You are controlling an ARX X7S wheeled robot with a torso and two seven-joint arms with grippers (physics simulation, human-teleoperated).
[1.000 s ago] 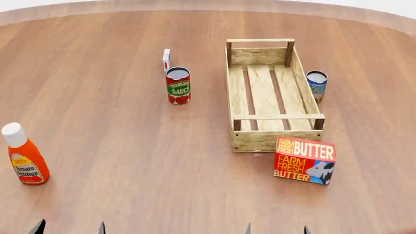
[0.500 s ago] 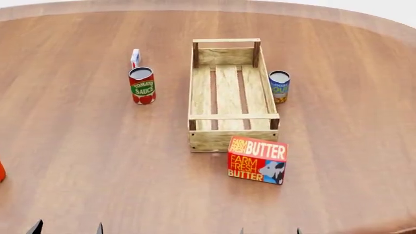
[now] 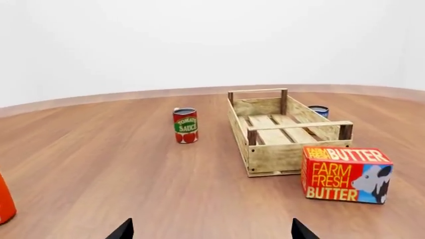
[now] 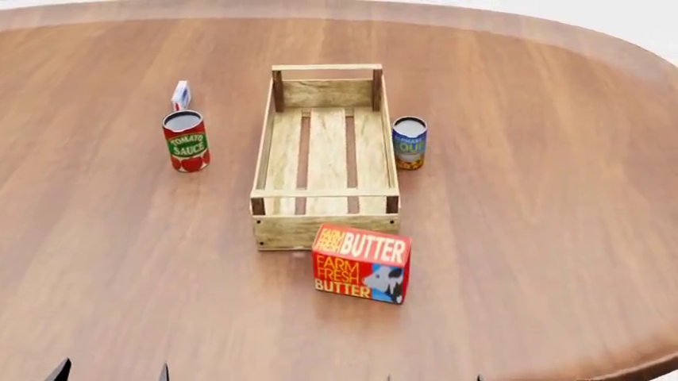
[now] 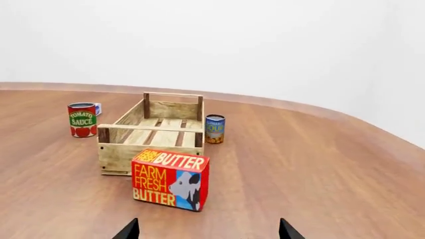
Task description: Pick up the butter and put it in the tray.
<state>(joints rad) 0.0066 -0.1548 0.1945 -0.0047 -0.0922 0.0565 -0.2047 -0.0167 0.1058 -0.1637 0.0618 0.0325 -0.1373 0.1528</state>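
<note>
Head view, butter carton point(image 4: 361, 263) upright on the wooden table point(image 4: 551, 206) just in front of the slatted tray point(image 4: 323, 159) — apart from both grippers, left gripper point(image 3: 211, 230) and right gripper point(image 5: 208, 228) spread open, holding nothing, tomato sauce can point(image 4: 186, 141) left of the tray.

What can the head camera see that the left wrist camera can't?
Only the head view shows the whole small white, blue and red carton behind the tomato sauce can, and all of the blue soup can beside the tray. Only the left wrist view shows an orange-red thing at its edge, cut off, and the white wall beyond the table. Both show the butter standing just in front of the tray's near end, the empty tray, the tomato sauce can, and the brown table.
</note>
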